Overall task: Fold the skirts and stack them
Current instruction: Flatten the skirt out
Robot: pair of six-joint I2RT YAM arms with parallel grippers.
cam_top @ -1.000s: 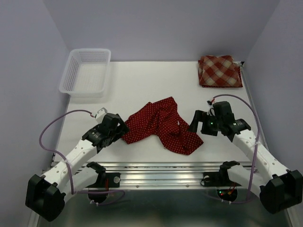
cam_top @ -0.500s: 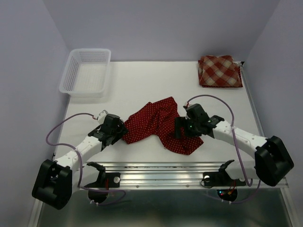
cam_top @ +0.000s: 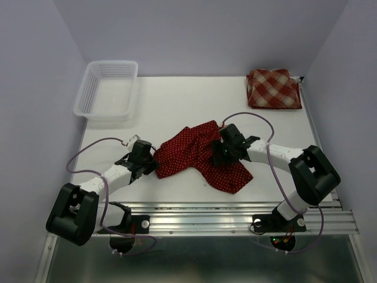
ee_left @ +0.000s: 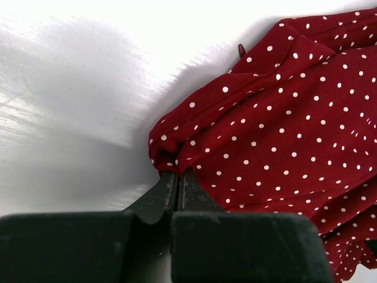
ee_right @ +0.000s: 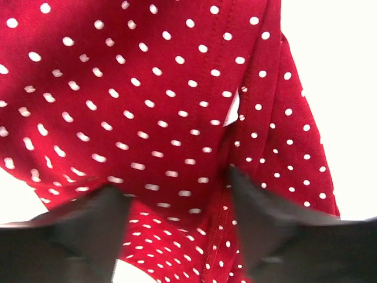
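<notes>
First, from above, the dotted skirt (cam_top: 197,154) lies crumpled in the middle of the table (cam_top: 177,106), so it probably must be spread flat before folding. The left gripper (cam_top: 154,167) is at its left corner and the right gripper (cam_top: 219,154) is over its right part. The plaid skirt (cam_top: 273,88) sits folded in the far right corner, I think as the start of the stack. From the left wrist, the fingers (ee_left: 158,197) are pressed together and pinch a folded edge of the dotted cloth at their tips. From the right wrist, the two fingers (ee_right: 82,221) stand wide apart with a seam of the skirt between them, and it is not gripped yet
</notes>
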